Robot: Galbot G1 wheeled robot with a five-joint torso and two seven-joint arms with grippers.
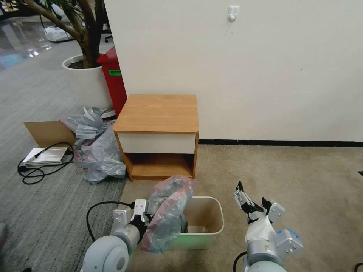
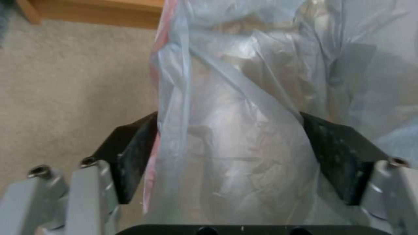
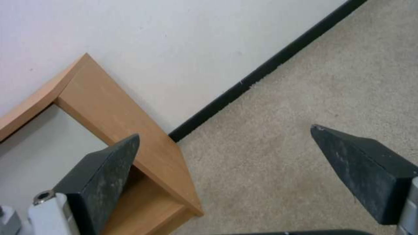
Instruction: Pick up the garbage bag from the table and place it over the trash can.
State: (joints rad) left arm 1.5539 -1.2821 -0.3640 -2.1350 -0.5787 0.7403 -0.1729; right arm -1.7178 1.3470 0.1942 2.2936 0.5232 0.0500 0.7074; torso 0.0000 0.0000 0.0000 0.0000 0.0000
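Facing the wall, I see the left gripper [image 1: 145, 216] low at the left side of the trash can [image 1: 216, 223], and the garbage bag [image 1: 168, 211] hangs bunched over that side of the bin. In the left wrist view the bag [image 2: 244, 130] fills the space between the two black fingers [image 2: 130, 156], which stand wide apart on both sides of the plastic — they are spread, not pressing together, so I cannot tell if they truly hold it. The pinkish-red rim band runs along the bag's outer edge, and most of the bin's mouth stays uncovered.

The right gripper [image 1: 252, 198] is in the air to the right of the bin, well apart from the bag, with its fingers [image 3: 104, 173] released and nothing between them; behind them there is only carpet [image 3: 305, 98] and a corner of the table [image 3: 109, 111].

The table [image 1: 159, 113] stands just behind the bin, against the white wall [image 1: 245, 56], and its top is bare. To its left lies a pile of grey plastic bags [image 1: 96, 147] on the floor, touching the table's side, with a cardboard sheet [image 1: 47, 132], a white flat device [image 1: 45, 155] and a black cable [image 1: 34, 173] beside it. Farther back stand a red bin [image 1: 113, 81] and a white planter [image 1: 87, 83] with a tree — both away from the work.
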